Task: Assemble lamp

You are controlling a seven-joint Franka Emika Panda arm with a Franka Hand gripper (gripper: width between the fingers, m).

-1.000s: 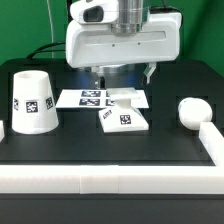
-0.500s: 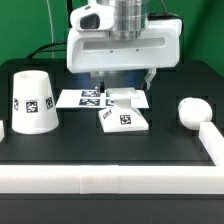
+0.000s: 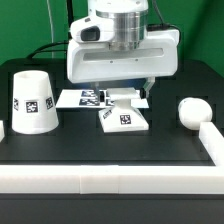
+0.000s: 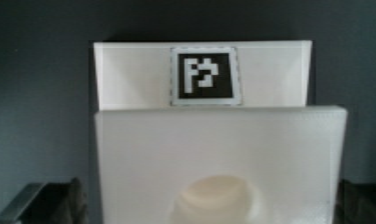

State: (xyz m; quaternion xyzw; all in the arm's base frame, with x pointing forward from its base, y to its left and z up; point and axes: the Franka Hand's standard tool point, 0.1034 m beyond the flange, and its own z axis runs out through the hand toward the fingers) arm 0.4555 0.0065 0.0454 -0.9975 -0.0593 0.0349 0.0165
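Black tabletop (image 3: 90,150) with white rails (image 3: 110,178), and the gripper (image 3: 122,90) hovers over the lamp base (image 3: 124,119) mid-table, fingers spread either side, so I'd say it's the base-grab step, next up: drop straight and squeeze, shade (image 3: 32,100) and bulb (image 3: 192,112) off to the sides

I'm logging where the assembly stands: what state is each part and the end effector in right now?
shade: standing wide end down, not fitted.
base: flat on the table, socket empty.
bulb: lying loose, apart from the base.
end effector: open, one finger on either side of the base.
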